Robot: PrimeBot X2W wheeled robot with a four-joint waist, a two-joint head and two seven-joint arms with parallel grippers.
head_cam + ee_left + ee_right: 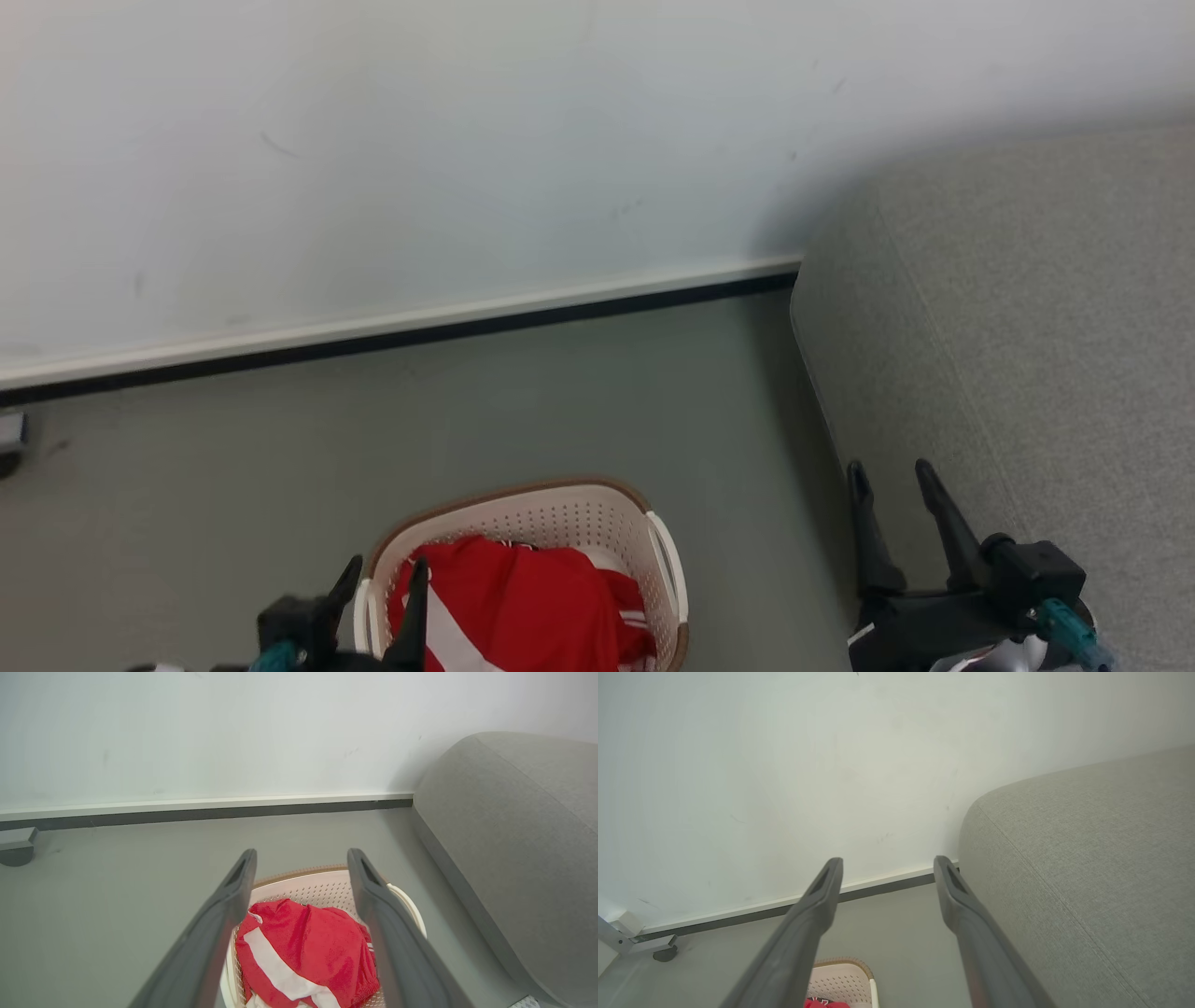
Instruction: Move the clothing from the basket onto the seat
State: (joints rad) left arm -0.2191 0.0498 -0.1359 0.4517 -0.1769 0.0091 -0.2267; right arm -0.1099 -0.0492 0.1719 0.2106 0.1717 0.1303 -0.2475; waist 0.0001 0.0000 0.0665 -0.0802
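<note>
Black left gripper [386, 564] at 7 o'clock gapes wide and empty above the basket [560, 521] at 6 o'clock, where red clothing [523, 597] lies heaped. At 4 o'clock the right gripper [889, 467], equally wide and empty, hangs beside the grey seat [1027, 327] at 3 o'clock.

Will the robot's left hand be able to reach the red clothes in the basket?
Probably yes. The left gripper hovers open over the basket. The red clothes lie on top, uncovered, and nothing seems to sit between them and the fingers.
</note>
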